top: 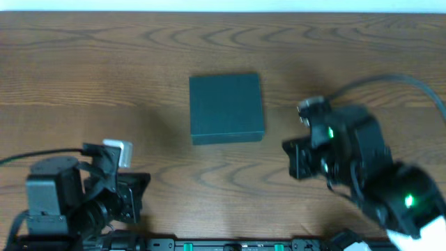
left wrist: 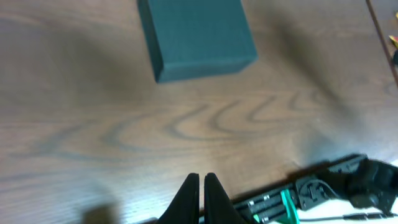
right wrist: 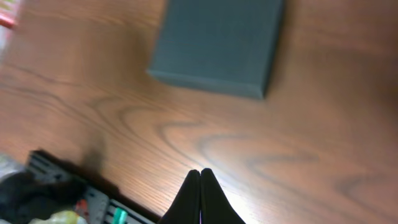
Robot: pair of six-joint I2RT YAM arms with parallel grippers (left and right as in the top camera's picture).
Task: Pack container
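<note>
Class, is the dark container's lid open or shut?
Shut: the container shows a flat unbroken top, no raised flap, no interior visible.

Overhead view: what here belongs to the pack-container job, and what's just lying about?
Job:
- matte dark teal square cardboard container, looks closed
- left gripper, shut, empty
- right gripper, shut, empty

Lying about:
- black rail with green parts along the near edge
- blurred red item in the right wrist view's corner, unidentifiable

Container sits closed in the middle of the table, bare wood on all four sides. Approach open from above and the near edge. Right arm stands near its right flank.
</note>
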